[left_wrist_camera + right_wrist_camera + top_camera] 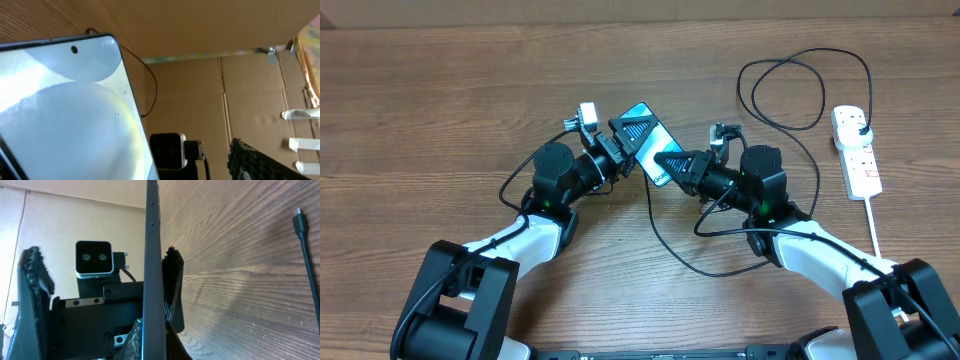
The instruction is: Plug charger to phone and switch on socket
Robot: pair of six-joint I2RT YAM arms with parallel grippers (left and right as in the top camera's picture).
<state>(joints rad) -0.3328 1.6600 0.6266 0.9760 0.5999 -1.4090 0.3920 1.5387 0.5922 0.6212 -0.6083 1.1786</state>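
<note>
The phone [642, 110], with its blue-cyan screen, is held tilted up off the table between both arms. My right gripper [667, 165] is shut on its lower edge; in the right wrist view the phone [151, 255] shows edge-on in the jaws [152, 345]. My left gripper [632, 135] is open and straddles the phone's upper half, one finger [172, 280] against it and the other [32, 285] well apart. The screen [65, 115] fills about the left half of the left wrist view. The charger cable [790, 90] loops to its black plug [860, 124] in the socket [857, 152]. Its connector tip [298, 217] lies loose on the table.
The charger cable also runs along the table in front of the arms [715, 272]. The socket's thick white cord [873, 225] runs toward the front right edge. Cardboard walls [250, 85] stand around the table.
</note>
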